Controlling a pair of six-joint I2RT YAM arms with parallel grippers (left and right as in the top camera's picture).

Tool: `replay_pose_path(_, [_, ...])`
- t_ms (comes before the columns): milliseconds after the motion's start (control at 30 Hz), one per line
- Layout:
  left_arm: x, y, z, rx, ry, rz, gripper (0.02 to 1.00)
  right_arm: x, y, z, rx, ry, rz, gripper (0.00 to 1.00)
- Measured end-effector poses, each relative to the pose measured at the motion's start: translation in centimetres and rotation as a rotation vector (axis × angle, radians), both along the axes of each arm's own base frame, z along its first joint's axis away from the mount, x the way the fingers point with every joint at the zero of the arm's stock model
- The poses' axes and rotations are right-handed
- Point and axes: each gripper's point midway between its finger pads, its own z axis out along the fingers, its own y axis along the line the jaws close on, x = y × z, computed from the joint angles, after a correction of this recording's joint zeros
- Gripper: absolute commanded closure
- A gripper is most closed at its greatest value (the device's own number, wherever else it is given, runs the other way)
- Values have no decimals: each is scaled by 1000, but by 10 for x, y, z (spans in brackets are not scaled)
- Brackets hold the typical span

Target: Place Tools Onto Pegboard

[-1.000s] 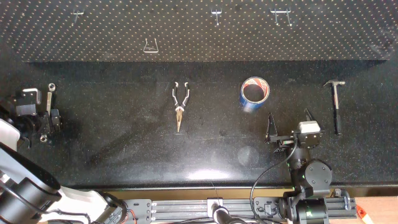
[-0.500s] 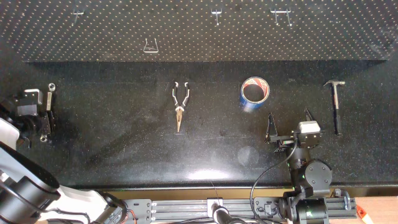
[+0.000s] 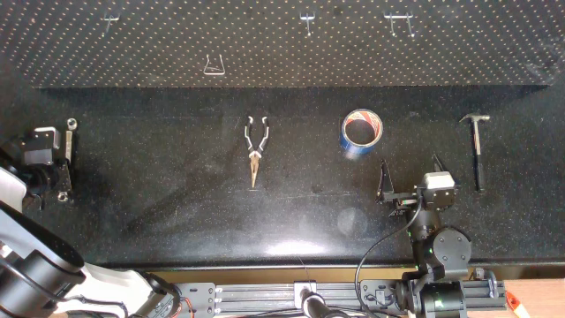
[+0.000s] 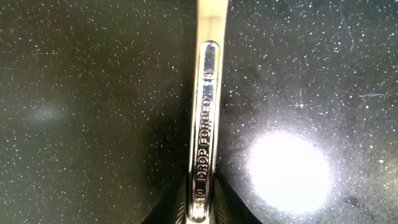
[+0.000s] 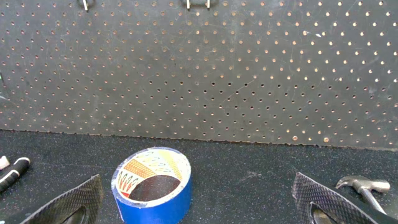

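Observation:
A silver wrench (image 3: 70,141) lies at the far left of the black worktop, its shaft (image 4: 207,112) running straight out from between my left fingers. My left gripper (image 3: 62,179) (image 4: 203,208) is shut on the wrench's near end, low on the surface. Silver needle-nose pliers (image 3: 255,150) lie mid-table, a blue tape roll (image 3: 360,132) (image 5: 152,185) stands right of them, and a hammer (image 3: 477,150) (image 5: 364,185) lies at the far right. My right gripper (image 3: 411,177) (image 5: 198,183) stands open in front of the tape, holding nothing.
The pegboard (image 3: 282,44) (image 5: 249,74) rises along the back edge, carrying a hook (image 3: 306,18), a double hook (image 3: 399,19), another hook (image 3: 109,18) and a triangular holder (image 3: 212,66). A pliers handle (image 5: 12,171) shows beside the tape.
My left gripper's fingers have drawn together around the wrench and shifted slightly left. The right arm and the other tools have stayed put.

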Motion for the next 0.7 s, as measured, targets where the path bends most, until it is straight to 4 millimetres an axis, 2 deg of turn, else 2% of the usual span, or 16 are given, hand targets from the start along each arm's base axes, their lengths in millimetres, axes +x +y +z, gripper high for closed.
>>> replay_pose_path(233, [0, 0, 0, -1, 1, 0, 890, 0, 0, 0, 0, 0, 0, 12])
replay_pose_path(400, [0, 0, 0, -1, 1, 0, 991, 0, 0, 0, 0, 0, 0, 12])
replay_pose_path(700, [-2, -2, 0, -17, 10, 12, 993, 0, 0, 0, 0, 0, 0, 12])
